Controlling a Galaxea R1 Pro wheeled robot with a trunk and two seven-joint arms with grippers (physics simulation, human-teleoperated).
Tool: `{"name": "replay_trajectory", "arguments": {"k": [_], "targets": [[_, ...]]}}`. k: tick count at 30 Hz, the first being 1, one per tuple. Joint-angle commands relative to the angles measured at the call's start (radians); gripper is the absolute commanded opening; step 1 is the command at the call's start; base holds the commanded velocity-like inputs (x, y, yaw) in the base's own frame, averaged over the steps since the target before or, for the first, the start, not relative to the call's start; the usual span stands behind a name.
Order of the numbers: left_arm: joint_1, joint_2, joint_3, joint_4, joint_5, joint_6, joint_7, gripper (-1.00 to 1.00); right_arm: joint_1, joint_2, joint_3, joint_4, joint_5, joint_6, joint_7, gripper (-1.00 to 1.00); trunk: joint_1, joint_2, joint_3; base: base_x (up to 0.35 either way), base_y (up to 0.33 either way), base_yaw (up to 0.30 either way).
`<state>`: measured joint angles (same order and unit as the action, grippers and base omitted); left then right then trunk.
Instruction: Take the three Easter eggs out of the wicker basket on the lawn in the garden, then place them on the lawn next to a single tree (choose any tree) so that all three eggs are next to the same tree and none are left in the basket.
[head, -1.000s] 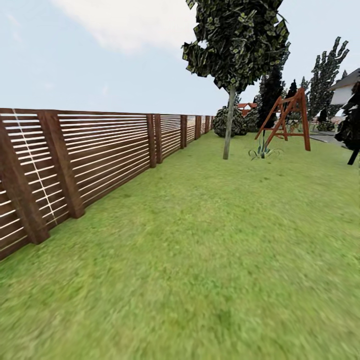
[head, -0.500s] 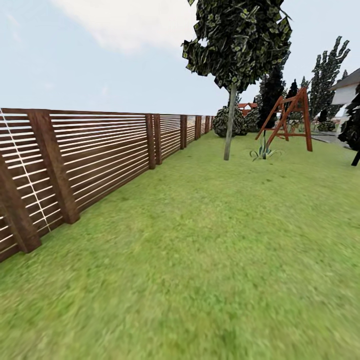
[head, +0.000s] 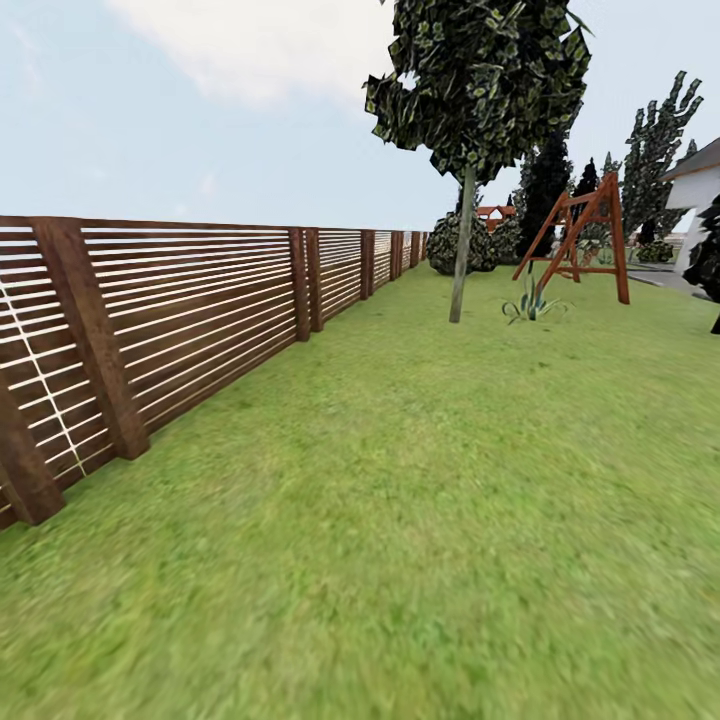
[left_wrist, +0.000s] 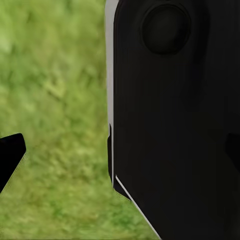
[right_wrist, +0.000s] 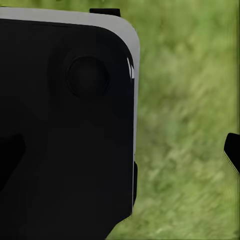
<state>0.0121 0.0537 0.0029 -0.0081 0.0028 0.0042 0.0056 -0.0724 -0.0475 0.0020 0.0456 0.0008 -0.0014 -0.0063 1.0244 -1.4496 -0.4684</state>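
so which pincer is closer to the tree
Right, likely, but barely: the tree stands far ahead, slightly right of centre in the head view. Both wrist views face lawn beside a dark panel, nowhere near it.

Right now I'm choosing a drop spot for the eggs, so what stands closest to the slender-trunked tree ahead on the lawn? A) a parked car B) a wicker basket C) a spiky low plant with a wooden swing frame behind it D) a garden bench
C: in the head view a spiky low plant sits just right of the tree trunk, with the wooden swing frame behind.
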Motion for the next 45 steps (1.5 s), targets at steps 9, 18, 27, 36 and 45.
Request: {"name": "replay_trajectory", "arguments": {"k": [9,18,27,36,45], "targets": [[0.000,-0.001,0.000,0.000,-0.001,0.000,0.001,1.00,-0.001,0.000,0.000,0.002,0.000,0.000,0.000,1.00,0.001,0.000,-0.001,0.330,0.000,0.000],[0.000,-0.002,0.000,0.000,-0.001,0.000,0.001,1.00,-0.001,-0.001,0.001,0.003,0.001,0.000,0.000,1.00,0.001,0.000,-0.001,0.330,0.000,-0.108],[0.000,-0.002,0.000,0.000,-0.001,0.000,0.001,1.00,-0.001,0.000,0.001,0.004,0.001,0.002,0.000,1.00,0.001,0.000,-0.001,0.330,0.000,-0.009],[0.000,-0.002,0.000,0.000,-0.001,0.000,0.001,1.00,-0.001,0.000,0.001,0.004,0.001,0.003,0.000,1.00,0.001,0.000,-0.001,0.330,0.000,0.000],[0.000,-0.002,0.000,0.000,-0.001,0.000,0.001,1.00,-0.001,0.000,0.001,0.004,0.001,0.003,0.000,1.00,0.001,0.000,-0.001,0.330,0.000,0.000]]}}
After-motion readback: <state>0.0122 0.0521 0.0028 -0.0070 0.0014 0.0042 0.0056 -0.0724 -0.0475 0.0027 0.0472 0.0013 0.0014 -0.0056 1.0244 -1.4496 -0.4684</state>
